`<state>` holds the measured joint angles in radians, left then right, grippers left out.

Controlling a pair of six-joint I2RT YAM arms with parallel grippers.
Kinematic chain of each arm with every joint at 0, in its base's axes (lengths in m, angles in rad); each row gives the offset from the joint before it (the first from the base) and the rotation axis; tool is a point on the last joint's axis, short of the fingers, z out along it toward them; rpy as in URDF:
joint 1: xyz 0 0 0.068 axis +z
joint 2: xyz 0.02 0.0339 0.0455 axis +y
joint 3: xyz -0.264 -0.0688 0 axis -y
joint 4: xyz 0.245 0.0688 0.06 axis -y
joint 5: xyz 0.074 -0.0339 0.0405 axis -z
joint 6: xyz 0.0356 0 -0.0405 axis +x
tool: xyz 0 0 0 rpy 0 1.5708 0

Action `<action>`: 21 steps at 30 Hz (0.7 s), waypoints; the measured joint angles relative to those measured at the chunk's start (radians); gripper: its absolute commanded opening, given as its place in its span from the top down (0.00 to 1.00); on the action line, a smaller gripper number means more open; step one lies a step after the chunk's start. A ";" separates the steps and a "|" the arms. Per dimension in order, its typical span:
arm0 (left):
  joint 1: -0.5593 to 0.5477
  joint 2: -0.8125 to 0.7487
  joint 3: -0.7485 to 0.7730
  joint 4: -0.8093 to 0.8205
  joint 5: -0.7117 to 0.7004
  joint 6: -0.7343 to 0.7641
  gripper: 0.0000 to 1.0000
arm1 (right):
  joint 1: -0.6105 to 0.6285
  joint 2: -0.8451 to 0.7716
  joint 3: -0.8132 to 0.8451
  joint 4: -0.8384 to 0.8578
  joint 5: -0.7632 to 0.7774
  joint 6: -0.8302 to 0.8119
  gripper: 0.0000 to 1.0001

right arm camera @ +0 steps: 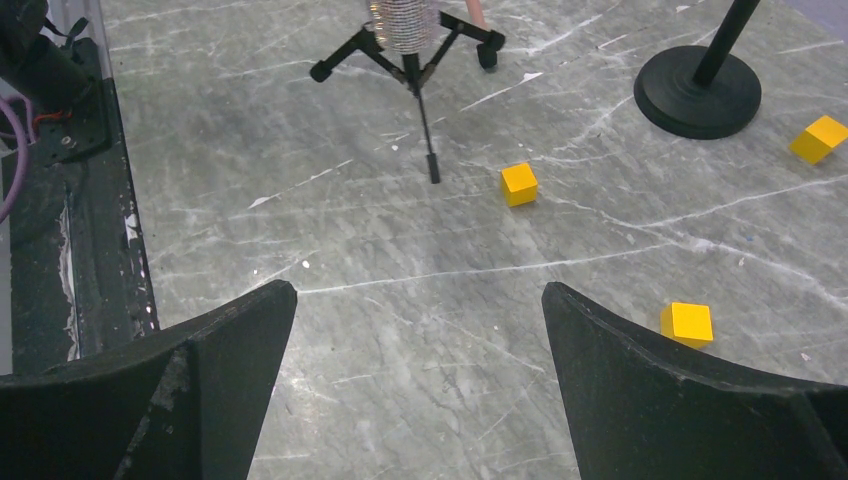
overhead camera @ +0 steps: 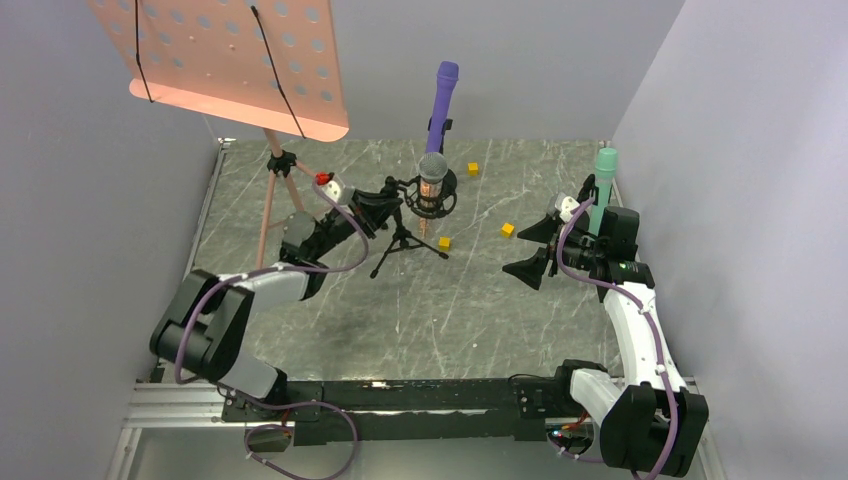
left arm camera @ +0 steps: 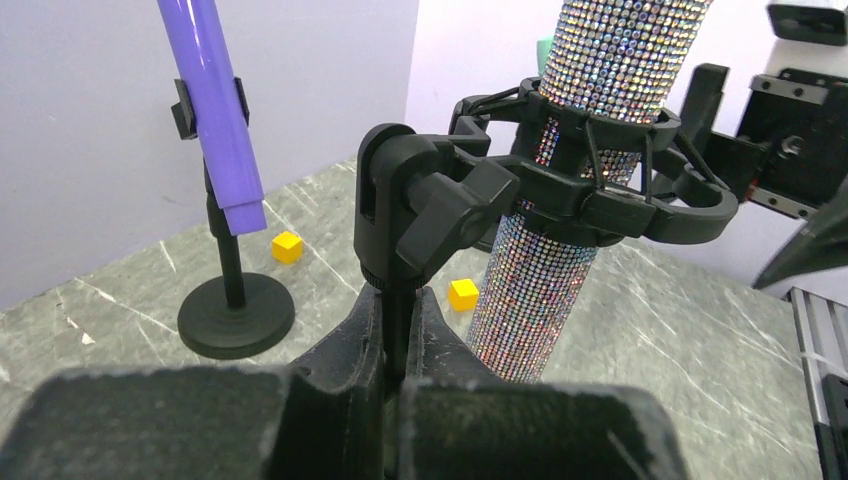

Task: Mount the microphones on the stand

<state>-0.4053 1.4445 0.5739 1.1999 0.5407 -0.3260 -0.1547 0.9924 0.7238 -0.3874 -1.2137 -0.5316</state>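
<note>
The glittery copper microphone (overhead camera: pixel 433 172) (left arm camera: pixel 560 230) stands upright in the black shock-mount ring (left arm camera: pixel 620 190) of a small tripod stand (overhead camera: pixel 405 240) (right arm camera: pixel 415 55). My left gripper (overhead camera: pixel 385 205) (left arm camera: pixel 400 300) is shut on that stand's thin post, just under its swivel knob. The purple microphone (overhead camera: pixel 443 95) (left arm camera: pixel 215 110) sits in a clip on a round-base stand (left arm camera: pixel 235 315) (right arm camera: pixel 697 92) at the back. The mint green microphone (overhead camera: pixel 603 185) stands upright at the right; my right arm hides its lower part. My right gripper (overhead camera: pixel 535 250) (right arm camera: pixel 420 300) hangs wide open over bare table, holding nothing.
A pink perforated music stand (overhead camera: pixel 230 60) rises at the back left on a thin tripod. Small yellow cubes (overhead camera: pixel 443 242) (overhead camera: pixel 508 229) (overhead camera: pixel 473 168) (right arm camera: pixel 518 183) (right arm camera: pixel 687 322) lie scattered on the marble table. Walls close in on both sides.
</note>
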 measured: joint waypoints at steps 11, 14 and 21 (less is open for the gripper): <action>-0.110 0.306 0.306 0.003 -0.069 -0.010 1.00 | 0.000 0.000 0.000 0.000 0.001 0.000 0.00; -0.145 0.390 0.417 -0.008 -0.090 -0.010 1.00 | 0.000 -0.001 0.000 0.000 0.010 0.001 0.00; -0.188 0.566 0.619 -0.066 -0.128 -0.010 1.00 | -0.003 -0.011 0.016 -0.005 0.058 0.001 0.00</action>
<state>-0.5934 2.0106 1.1931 1.1343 0.4129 -0.3355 -0.1581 0.9810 0.7403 -0.3920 -1.1557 -0.5304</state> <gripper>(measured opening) 0.060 0.994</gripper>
